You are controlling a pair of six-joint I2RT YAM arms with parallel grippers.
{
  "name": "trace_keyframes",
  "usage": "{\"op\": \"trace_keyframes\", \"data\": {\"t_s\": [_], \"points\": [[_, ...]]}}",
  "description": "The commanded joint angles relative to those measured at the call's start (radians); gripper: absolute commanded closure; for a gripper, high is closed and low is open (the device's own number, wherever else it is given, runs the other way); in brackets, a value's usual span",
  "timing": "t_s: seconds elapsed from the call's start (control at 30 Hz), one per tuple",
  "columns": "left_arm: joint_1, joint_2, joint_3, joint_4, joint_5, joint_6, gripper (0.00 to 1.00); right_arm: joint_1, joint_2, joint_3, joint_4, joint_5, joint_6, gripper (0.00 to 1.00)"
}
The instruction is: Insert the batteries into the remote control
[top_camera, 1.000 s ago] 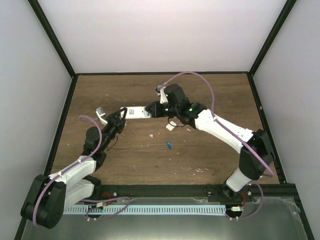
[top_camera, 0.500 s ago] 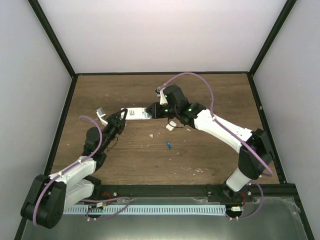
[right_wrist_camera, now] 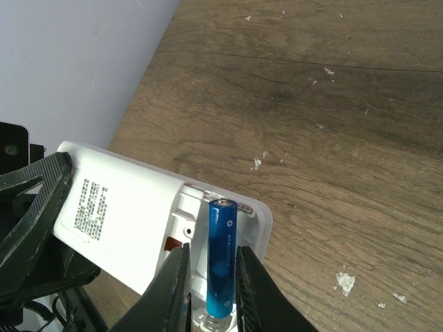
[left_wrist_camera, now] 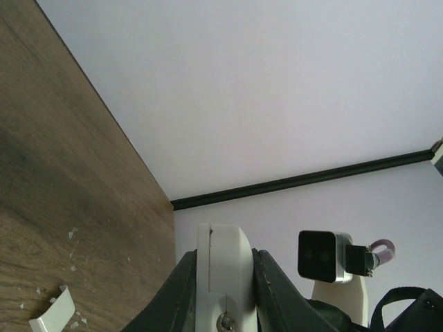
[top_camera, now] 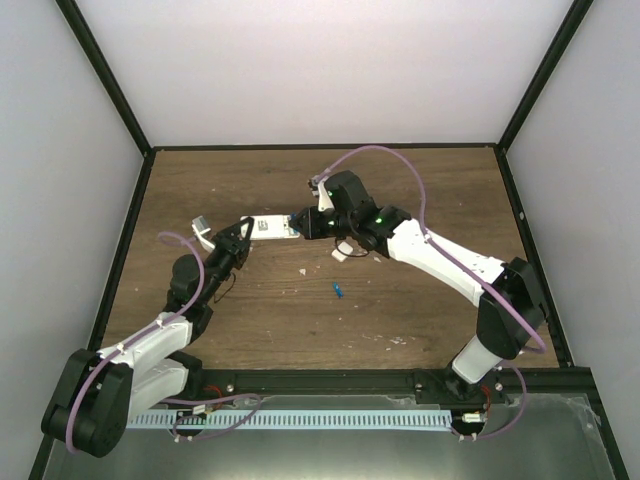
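Left claw (left_wrist_camera: 225,270) clenched on remote control (right_wrist_camera: 124,214), holding it off the tabletop (top_camera: 420,200), open back upward for loading. Right claw (right_wrist_camera: 213,256) straddles battery (right_wrist_camera: 221,242) set into that back; pinching or slack, cannot tell. Second battery (top_camera: 338,290) lies loose, nearward of remote.

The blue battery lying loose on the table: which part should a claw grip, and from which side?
Grip the loose battery at its middle, coming straight down from above. It lies flat on the table, apart from everything, so closing across its round sides looks safest.
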Motion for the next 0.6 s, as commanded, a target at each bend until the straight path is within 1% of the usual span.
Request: {"op": "trace_keyframes", "data": {"t_s": [0.0,0.33,0.43,0.57], "points": [[-0.001,-0.017,-0.010,0.059,-0.017,-0.003,1.00,0.010,0.010,0.046,-0.024,0.009,-0.014,0.87],[-0.001,-0.026,-0.013,0.057,-0.019,-0.005,1.00,0.010,-0.021,0.079,-0.045,0.064,-0.034,0.70],[-0.001,-0.033,-0.017,0.057,-0.019,-0.005,1.00,0.009,-0.039,0.079,-0.033,0.058,-0.032,0.61],[-0.001,-0.046,-0.023,0.056,-0.015,-0.006,1.00,-0.004,-0.045,0.087,-0.019,0.014,-0.005,0.49]]}}
